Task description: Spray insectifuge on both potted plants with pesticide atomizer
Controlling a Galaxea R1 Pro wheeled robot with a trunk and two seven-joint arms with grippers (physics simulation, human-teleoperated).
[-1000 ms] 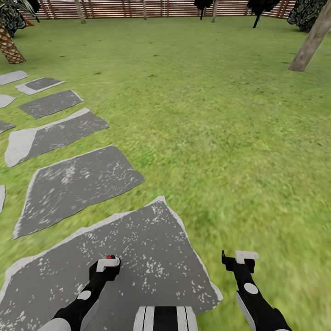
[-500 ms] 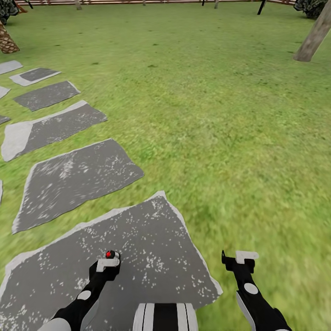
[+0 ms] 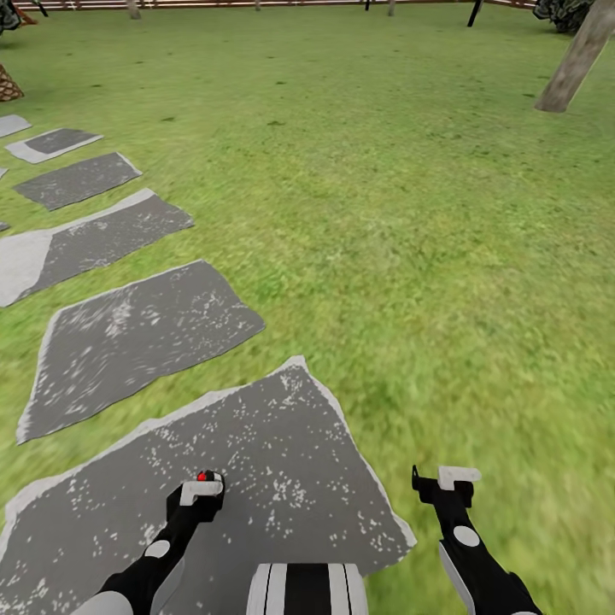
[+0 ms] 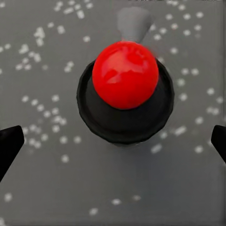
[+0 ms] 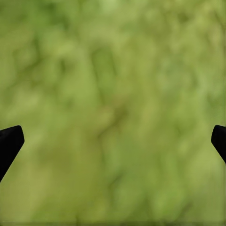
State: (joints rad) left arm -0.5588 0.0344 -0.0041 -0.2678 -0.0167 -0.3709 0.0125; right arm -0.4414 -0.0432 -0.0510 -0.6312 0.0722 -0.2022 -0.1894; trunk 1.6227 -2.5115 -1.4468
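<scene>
**Inspector A:** Start with the task's thing. Where is it?

**Inspector B:** The small black cylindrical pesticide atomizer with the round red top [image 4: 125,89] stands upright on the nearest grey speckled stepping stone [image 3: 282,444]. In the head view its red top [image 3: 202,477] peeks out just beyond the left gripper [image 3: 202,489]. In the left wrist view it sits between the 2 dark fingertips [image 4: 10,143], which stand wide apart at either edge, clear of the bottle. The left fingers are spread and hold nothing.

**Inspector A:** And the other arm?

**Inspector B:** The right gripper [image 3: 446,478] hangs over the green lawn [image 3: 410,213], off the stone's right side. Its fingertips [image 5: 9,141] are spread wide as well, with blurred grass between them and nothing held.

**Inspector A:** Step in hand?

**Inspector B:** In my judgement, the pick-up: atomizer not yet grasped. The next move calls for lowering the left gripper around the black body below the red top, then closing squarely so the upright bottle does not tip.

**Inspector A:** Counts?

**Inspector B:** 1 atomizer, 2 grippers. At least 7 stepping stones, running away from the near stone toward the far left. 1 bare leaning tree trunk [image 3: 571,61] far right of it; a brown slatted fence [image 3: 256,3] along the far edge.
</scene>
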